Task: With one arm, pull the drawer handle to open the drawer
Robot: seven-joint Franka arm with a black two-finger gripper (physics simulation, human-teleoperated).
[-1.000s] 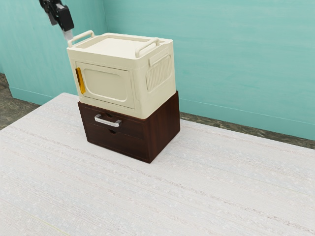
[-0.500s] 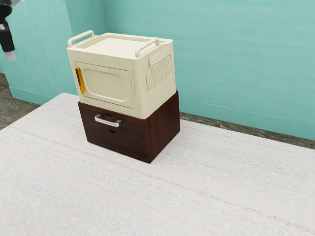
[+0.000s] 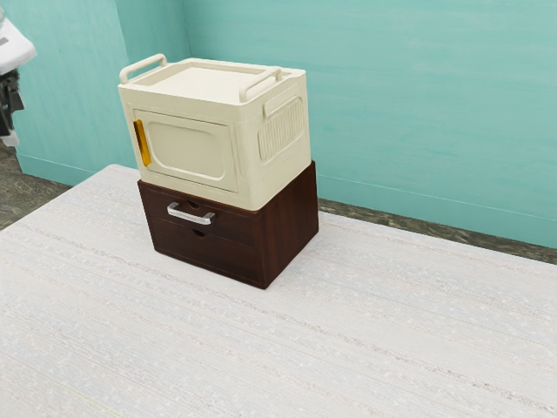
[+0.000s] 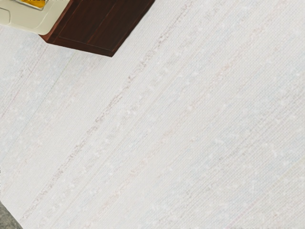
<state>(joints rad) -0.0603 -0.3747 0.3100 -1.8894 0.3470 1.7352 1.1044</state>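
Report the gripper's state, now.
Gripper: open or closed can't be told; it's at the exterior view's left edge, away from the silver drawer handle.

Pincer (image 3: 10,139) pts. dn., ext. view's L edge.

There is room before the silver handle (image 3: 190,216), but the cream cabinet (image 3: 190,150) blocks the dark box's (image 3: 289,225) top.
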